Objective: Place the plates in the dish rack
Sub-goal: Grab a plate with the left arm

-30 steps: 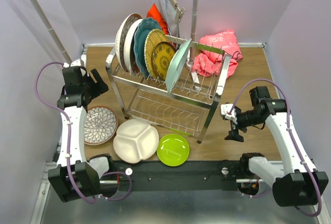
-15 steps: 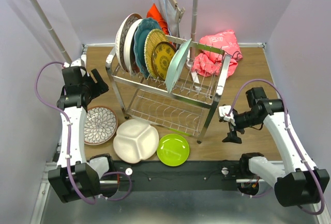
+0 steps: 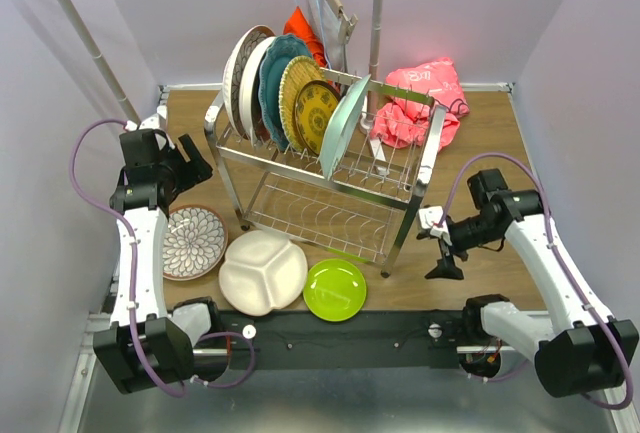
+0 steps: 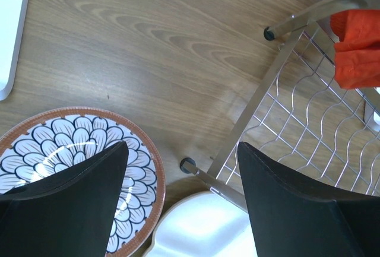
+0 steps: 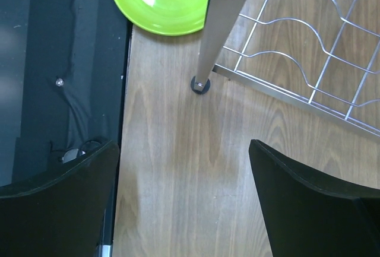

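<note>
Woodgrain bench [image 3: 500, 121], lilac walls [image 3: 580, 43] around; dish rack [image 3: 320, 215] centred, plates [image 3: 263, 271] in front; left gripper [image 4: 181, 145] and right gripper [image 5: 184, 144] gape empty.

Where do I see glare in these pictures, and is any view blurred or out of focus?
Right wrist: white glare spots on the green plate, and the view is sharp. Left wrist: a soft sheen on the floral plate and a pale patch on the table. Top: even light, the steel rack glints, no blur.
</note>
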`<state>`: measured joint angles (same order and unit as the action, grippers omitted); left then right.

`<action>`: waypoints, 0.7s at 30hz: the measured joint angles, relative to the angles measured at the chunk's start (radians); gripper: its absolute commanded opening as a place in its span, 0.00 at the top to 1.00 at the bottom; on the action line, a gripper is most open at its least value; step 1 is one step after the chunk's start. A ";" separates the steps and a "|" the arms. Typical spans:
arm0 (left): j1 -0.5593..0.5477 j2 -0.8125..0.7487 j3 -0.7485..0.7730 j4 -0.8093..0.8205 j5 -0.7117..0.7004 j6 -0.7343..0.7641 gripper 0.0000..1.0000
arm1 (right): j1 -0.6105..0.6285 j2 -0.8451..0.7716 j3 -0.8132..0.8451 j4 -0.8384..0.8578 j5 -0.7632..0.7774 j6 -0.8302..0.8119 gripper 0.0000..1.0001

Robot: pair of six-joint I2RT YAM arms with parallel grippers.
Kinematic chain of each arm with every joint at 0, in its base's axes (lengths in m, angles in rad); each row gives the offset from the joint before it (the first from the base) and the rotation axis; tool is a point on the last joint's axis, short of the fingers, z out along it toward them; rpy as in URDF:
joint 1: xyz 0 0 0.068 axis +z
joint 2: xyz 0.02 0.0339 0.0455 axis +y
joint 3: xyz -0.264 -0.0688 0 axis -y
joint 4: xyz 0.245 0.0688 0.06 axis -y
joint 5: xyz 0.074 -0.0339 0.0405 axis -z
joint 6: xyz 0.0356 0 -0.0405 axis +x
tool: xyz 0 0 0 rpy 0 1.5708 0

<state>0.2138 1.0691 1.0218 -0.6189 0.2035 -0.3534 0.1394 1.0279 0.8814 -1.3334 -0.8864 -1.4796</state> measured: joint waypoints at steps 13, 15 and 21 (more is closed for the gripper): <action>-0.007 -0.039 -0.054 -0.019 0.025 0.006 0.17 | 0.011 0.019 -0.017 0.081 0.008 0.097 0.00; -0.007 -0.035 -0.068 -0.021 0.014 0.002 0.17 | 0.011 0.019 -0.017 0.113 0.013 0.144 0.00; -0.007 0.023 -0.112 -0.027 -0.080 -0.047 0.17 | 0.011 0.020 -0.017 0.195 0.041 0.301 0.00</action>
<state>0.2070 1.0924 0.9100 -0.6456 0.1230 -0.4007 0.1509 1.0477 0.8646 -1.1381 -0.8452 -1.1790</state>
